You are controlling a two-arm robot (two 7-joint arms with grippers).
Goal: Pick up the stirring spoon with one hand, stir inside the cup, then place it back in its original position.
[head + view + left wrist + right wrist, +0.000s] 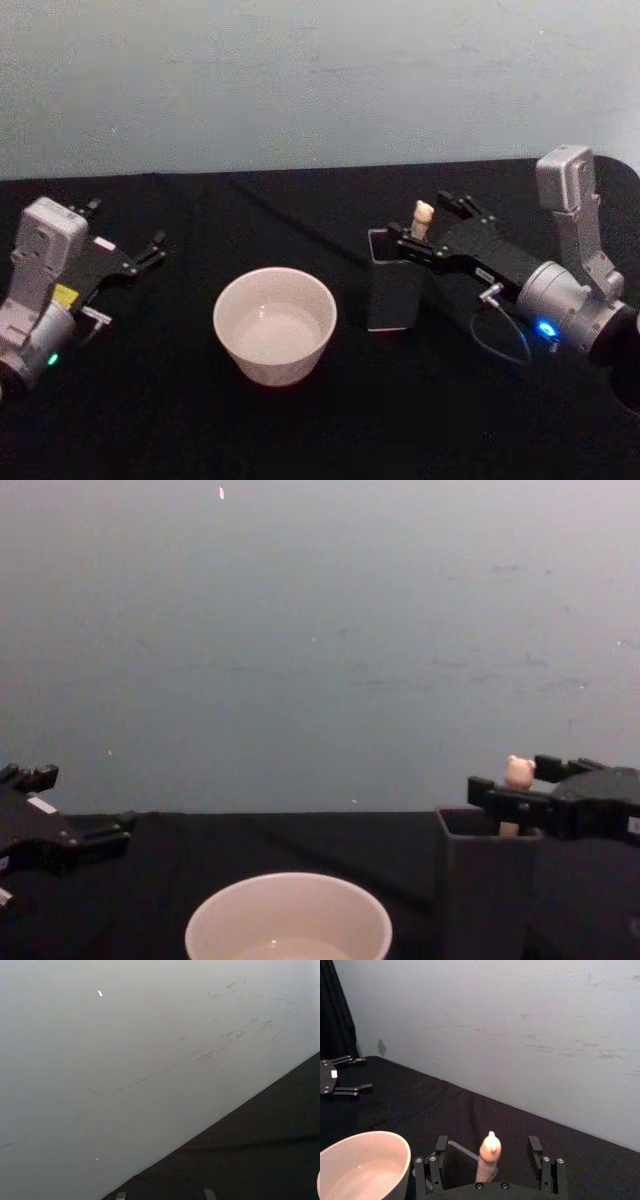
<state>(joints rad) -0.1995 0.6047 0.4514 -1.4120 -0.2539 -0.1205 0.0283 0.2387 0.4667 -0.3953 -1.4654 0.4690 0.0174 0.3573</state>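
Note:
The stirring spoon (423,218) stands upright in the dark grey square holder (395,288), its beige bear-head knob (518,771) sticking out above the rim. My right gripper (428,218) is open, with one finger on each side of the beige handle (489,1159) and a gap on both sides. The cream-white cup (275,325) sits left of the holder (456,1159), apart from it. The cup's rim (395,1141) shows beside the right gripper (487,1147). My left gripper (125,225) rests open at the table's left side, holding nothing.
Black cloth (330,430) covers the table, and a pale wall (320,80) rises behind it. A thin cable (497,340) loops off the right wrist. The left gripper (359,1074) also shows far off past the cup.

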